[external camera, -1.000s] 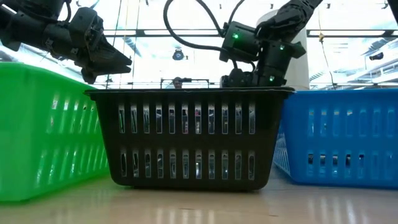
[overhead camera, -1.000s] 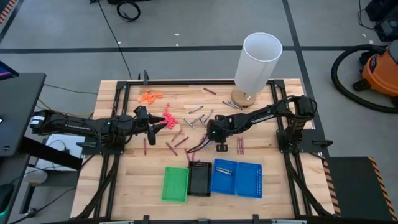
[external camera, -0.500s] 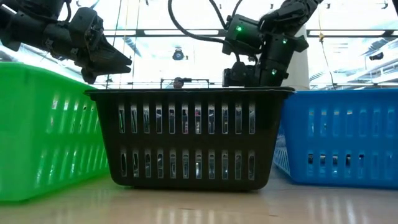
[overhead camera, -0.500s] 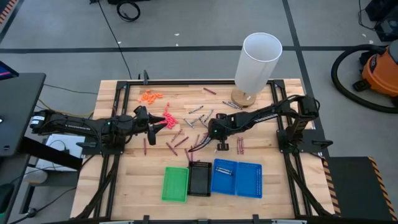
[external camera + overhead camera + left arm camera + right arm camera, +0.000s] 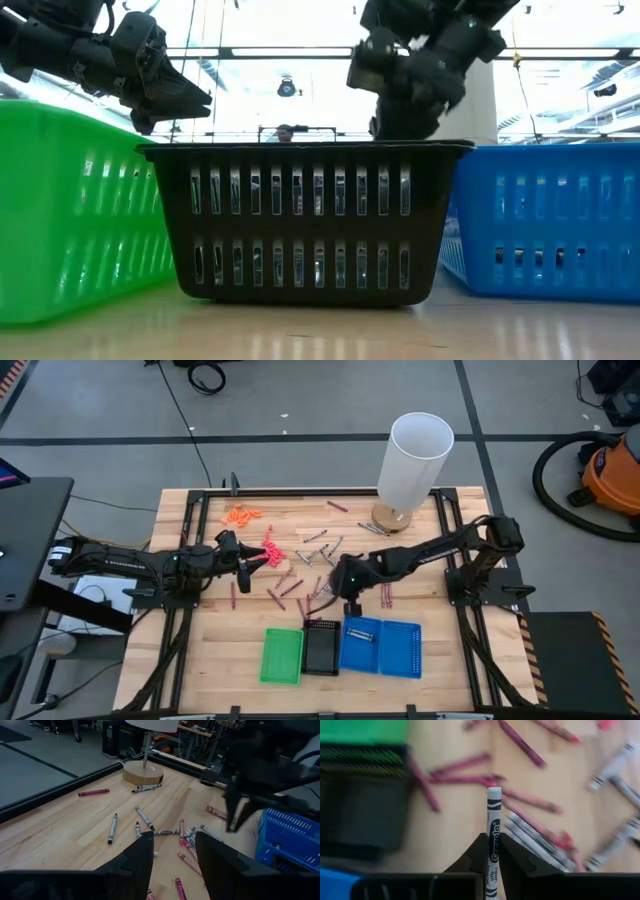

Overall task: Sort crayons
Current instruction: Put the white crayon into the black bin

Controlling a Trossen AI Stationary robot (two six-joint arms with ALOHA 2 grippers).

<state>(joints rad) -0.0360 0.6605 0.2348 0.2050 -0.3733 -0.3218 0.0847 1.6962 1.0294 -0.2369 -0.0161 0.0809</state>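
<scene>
Many crayons (image 5: 300, 575), maroon, silvery grey and red, lie scattered on the wooden table's middle; the left wrist view shows them too (image 5: 150, 822). My right gripper (image 5: 349, 600) hangs above them, just beyond the black tray (image 5: 322, 648), shut on one silvery grey crayon (image 5: 493, 815). In the low view that gripper (image 5: 400, 95) stands above the black tray's rim. My left gripper (image 5: 252, 563) waits open at the table's left, above the boards, its fingers (image 5: 141, 857) apart with nothing between them. Two grey crayons lie in the blue tray (image 5: 395, 650). My right gripper pinches the grey crayon's labelled middle (image 5: 493, 840) between its two fingers. The crayon lies along the fingers, and its free end (image 5: 493, 795) sticks out past the fingertips. The fingers slant downward from the table's right. The crayon is lifted clear of the table.
A green tray (image 5: 282, 656), the black tray and the blue tray stand side by side near the front edge. A white-shaded lamp (image 5: 414, 458) on a round wooden base stands at the back right. Tiny orange bits (image 5: 241, 515) and pink-red bits (image 5: 270, 550) lie at the back left.
My right gripper has risen from the pile of crayons and come a little toward the table's near edge and the trays, tipping less steeply downward. My left gripper has kept still.
</scene>
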